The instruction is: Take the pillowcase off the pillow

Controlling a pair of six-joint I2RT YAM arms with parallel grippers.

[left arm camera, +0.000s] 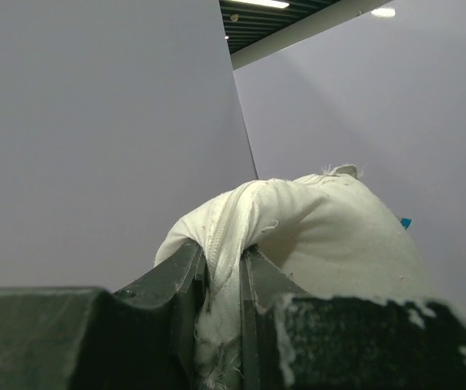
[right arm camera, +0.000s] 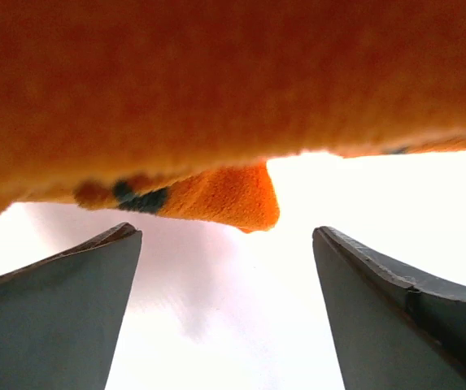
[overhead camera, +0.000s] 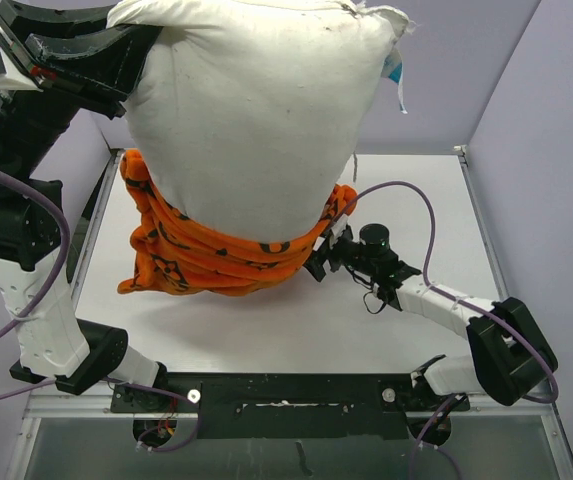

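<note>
Your left gripper (left arm camera: pixel 224 268) is clenching a seamed fold of the pillow (overhead camera: pixel 256 110), holding it up over the table (overhead camera: pixel 416 200). Your right gripper (right arm camera: pixel 226 276) is gaping wide and grasping nothing, its fingers (right arm camera: pixel 62 317) sitting just beneath a hanging corner of the pillowcase (overhead camera: pixel 206 255). That orange cover is bunching around the pillow's lower end, its left folds drooping above the table.

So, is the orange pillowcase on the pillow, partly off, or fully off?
Partly off. The pillowcase is bunched around only the lower end of the pillow; the rest is bare.
</note>
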